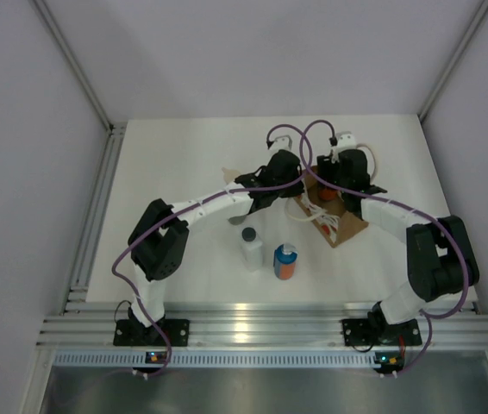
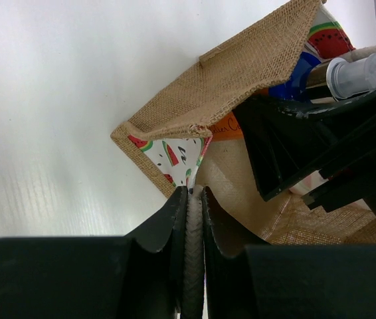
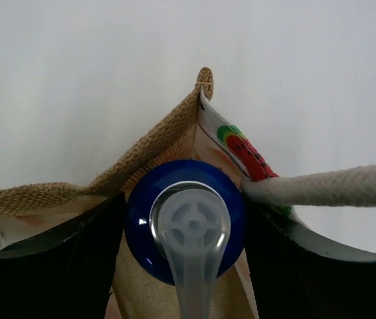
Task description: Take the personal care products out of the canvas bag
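Overhead view of a white desk [image 1: 175, 155] with two black-and-white robot arms bolted at its near edge, both reaching in toward the middle. The canvas bag [image 1: 350, 226], tan burlap with a white side panel printed with red watermelon slices, sat a little right of centre, roughly midway between the near and far edges. Both grippers hid its far part from above.

The left gripper [image 2: 190, 199] was clamped on a cream rope handle [image 2: 192, 252] of the bag, with the braided cord pinched between its two dark fingers. Just beyond them the bag's mouth gaped open.

The right gripper [image 3: 185, 232] sat in that mouth. Its fingers [image 3: 48, 259] pressed against opposite sides of the round blue cap of a blue-capped bottle [image 3: 141, 222], which stood inside the bag against a burlap corner. A clear pump head topped the cap. The left wrist view showed a strip of orange label beneath it. A second rope handle [image 3: 334, 185] ran across the top of the right-hand finger.

Two products stood upright on the bare desk, left of the bag and closer to the near edge. One was a white bottle [image 1: 251, 250] with a dark cap. Just beside it on its right, not touching, was an orange bottle [image 1: 285, 263] with a blue cap.
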Tool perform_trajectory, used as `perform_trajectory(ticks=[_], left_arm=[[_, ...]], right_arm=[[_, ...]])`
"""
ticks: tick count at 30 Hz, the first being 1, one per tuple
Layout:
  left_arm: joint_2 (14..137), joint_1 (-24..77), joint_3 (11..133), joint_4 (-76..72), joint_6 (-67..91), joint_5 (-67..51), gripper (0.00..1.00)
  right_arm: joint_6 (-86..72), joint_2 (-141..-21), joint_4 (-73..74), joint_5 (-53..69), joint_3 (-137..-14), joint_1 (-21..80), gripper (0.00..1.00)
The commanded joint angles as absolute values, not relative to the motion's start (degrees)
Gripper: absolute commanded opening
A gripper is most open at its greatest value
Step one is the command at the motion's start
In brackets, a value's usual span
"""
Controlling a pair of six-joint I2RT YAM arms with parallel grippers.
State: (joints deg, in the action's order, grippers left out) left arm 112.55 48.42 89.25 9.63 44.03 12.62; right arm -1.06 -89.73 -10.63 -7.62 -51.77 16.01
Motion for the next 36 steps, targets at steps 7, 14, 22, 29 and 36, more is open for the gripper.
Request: perform_trajectory(ticks=[7, 14, 22, 29, 36], left_arm=[[112.41, 47.90, 90.88, 9.84, 42.63, 11.87, 0.00], [112.32, 47.73, 90.53, 9.84, 42.71, 12.13, 0.00], [112.32, 47.64, 90.70, 9.84, 43.59, 12.48, 0.00], [112.41, 47.55, 90.53, 9.84, 44.56, 13.45, 0.00], [113.03, 47.55, 91.49, 9.84, 45.44, 12.92, 0.15]], right_arm=[[-1.93, -90.09, -24.25, -6.86, -49.75, 13.80, 0.49], [-1.76, -89.66, -26.98, -4.41, -48.34, 13.36, 0.19], [-3.07, -83.15, -27.25, -0.53, -47.64, 13.45, 0.00], [-2.73, -75.15, -22.60, -0.35, -48.87, 13.71, 0.00], [-1.23, -69.27, -12.77, -1.14, -52.64, 15.20, 0.00]])
